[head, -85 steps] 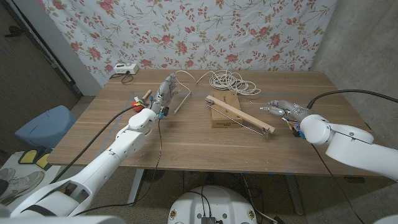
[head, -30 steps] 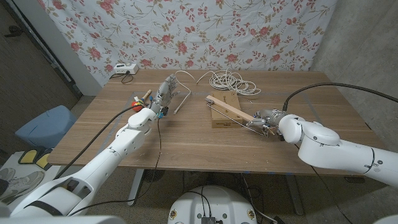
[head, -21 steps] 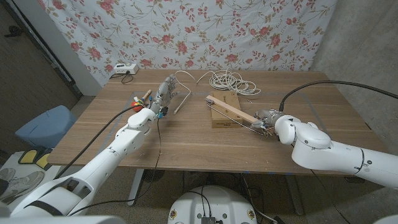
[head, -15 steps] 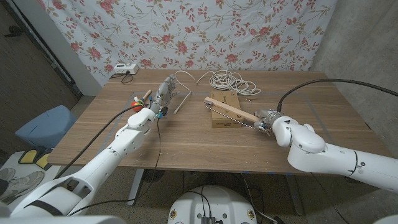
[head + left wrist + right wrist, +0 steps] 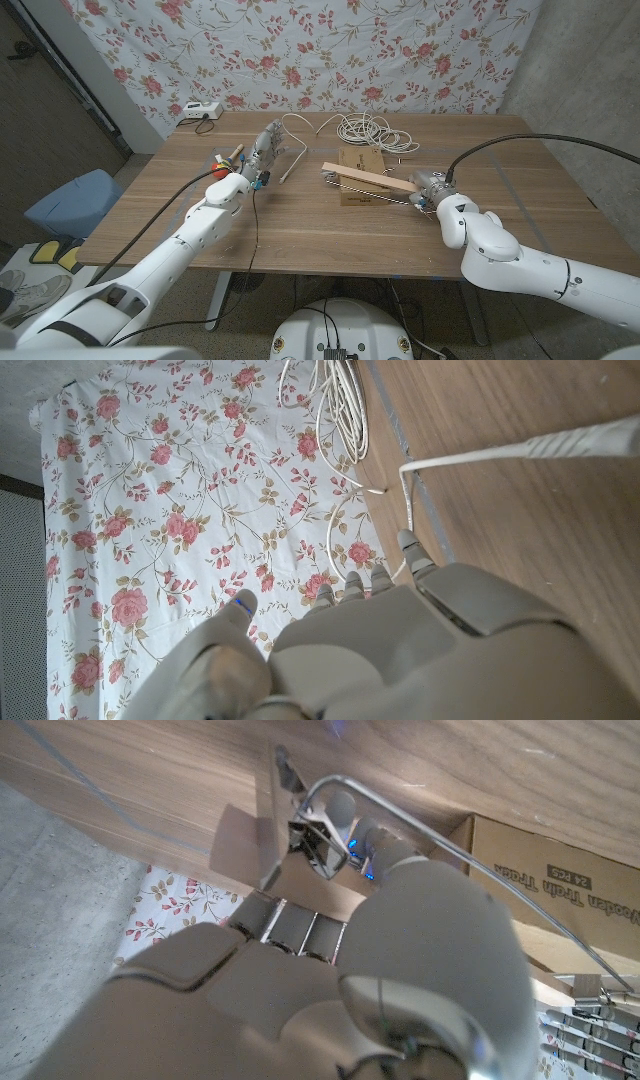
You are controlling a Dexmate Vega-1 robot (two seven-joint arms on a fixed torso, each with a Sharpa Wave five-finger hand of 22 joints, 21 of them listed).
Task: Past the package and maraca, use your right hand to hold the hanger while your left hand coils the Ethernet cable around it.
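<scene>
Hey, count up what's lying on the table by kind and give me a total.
Hanger: 1
Cardboard package: 1
Cable coil: 1
Maraca: 1
White power adapter: 1
Total: 5

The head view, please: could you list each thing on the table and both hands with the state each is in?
hanger: lying across the package, its right end at the right hand
package: flat, closed
Ethernet cable: loosely coiled, untouched
maraca: lying by the left hand
right hand: closing on the hanger's end
left hand: empty, fingers apart
</scene>
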